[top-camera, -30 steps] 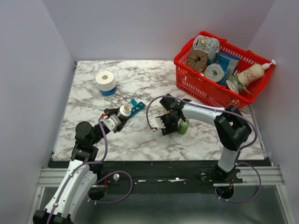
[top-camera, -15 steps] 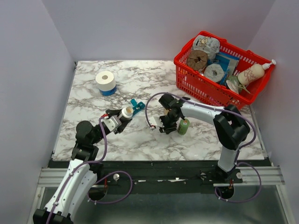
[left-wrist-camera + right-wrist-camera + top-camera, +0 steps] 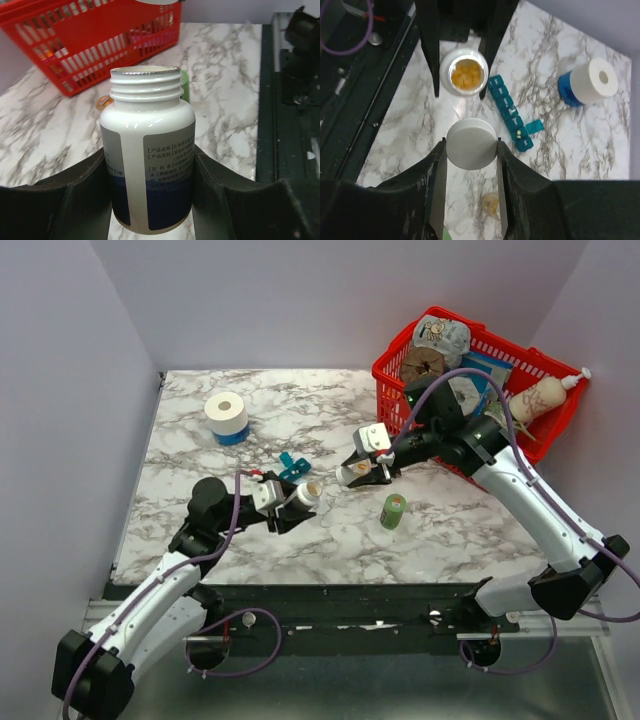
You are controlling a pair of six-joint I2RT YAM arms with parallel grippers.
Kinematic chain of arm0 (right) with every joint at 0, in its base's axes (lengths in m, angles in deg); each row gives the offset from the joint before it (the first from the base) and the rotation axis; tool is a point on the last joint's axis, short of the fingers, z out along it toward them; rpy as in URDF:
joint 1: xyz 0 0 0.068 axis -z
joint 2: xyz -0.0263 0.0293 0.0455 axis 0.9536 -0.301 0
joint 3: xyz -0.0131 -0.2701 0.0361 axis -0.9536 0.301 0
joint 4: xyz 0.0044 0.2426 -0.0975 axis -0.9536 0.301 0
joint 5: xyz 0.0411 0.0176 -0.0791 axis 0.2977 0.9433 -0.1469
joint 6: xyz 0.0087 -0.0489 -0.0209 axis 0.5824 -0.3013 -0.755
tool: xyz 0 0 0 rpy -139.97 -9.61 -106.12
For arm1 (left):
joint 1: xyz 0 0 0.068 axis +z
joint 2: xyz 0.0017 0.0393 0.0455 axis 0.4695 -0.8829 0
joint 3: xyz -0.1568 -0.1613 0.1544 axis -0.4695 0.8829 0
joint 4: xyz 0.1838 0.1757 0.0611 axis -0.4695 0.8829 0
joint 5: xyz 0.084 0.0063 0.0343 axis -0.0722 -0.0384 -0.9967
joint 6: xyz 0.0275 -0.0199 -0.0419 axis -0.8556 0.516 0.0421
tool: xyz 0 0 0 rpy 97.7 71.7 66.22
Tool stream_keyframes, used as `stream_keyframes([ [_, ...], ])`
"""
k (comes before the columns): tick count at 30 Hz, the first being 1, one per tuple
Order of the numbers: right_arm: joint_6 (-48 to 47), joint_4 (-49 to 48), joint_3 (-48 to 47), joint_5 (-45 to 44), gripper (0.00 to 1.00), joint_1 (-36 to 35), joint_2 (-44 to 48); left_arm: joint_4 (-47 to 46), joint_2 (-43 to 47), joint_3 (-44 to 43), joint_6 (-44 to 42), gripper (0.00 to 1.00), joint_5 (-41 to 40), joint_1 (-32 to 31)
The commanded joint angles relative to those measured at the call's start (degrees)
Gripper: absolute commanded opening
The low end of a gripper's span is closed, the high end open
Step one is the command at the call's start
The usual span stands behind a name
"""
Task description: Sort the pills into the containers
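My left gripper (image 3: 292, 502) (image 3: 147, 172) is shut on a white pill bottle (image 3: 307, 494) (image 3: 146, 150) with its cap off and its threaded neck bare. The right wrist view looks down into that bottle (image 3: 466, 75), which holds yellow pills (image 3: 466, 76). My right gripper (image 3: 357, 473) (image 3: 471, 147) hovers above the table, shut on the bottle's white cap (image 3: 471, 143). The containers (image 3: 292, 466) (image 3: 510, 112), a teal strip of compartments, lie just behind the bottle. One lid (image 3: 535, 126) stands open, with two small pills (image 3: 519, 133) inside that compartment.
A small green bottle (image 3: 393, 511) (image 3: 185, 82) stands right of centre. An amber blob (image 3: 491, 204) (image 3: 104, 102) lies on the marble under my right gripper. A red basket (image 3: 432, 440) (image 3: 100, 45) full of items sits at the back right. A white roll on a blue base (image 3: 226, 415) (image 3: 590, 82) stands at the back left.
My right arm has left the spot beside the green bottle, risen and swung back, and now grips the white cap. My left gripper has carried the bottle rightwards.
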Motion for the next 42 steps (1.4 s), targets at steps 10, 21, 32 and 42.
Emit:
stream_keyframes([
  [10,1.4,6.5,-0.2,13.6,0.23,-0.3,0.0,-2.4,-12.0,-9.5,5.1,0.00,0.9,-10.2],
  [21,1.5,6.3,-1.5,12.6,0.24,-1.4,-2.3,-1.0,-13.6,-10.9,5.3,0.00,1.5,-12.0],
  [32,0.8,6.5,-1.4,9.1,0.24,-1.6,-3.5,-1.7,-13.5,-10.0,5.6,0.00,2.7,-12.2],
  [42,0.5,6.3,-0.8,7.1,0.24,-1.6,-4.5,-3.2,-12.8,-9.3,7.5,0.00,3.5,-12.2],
])
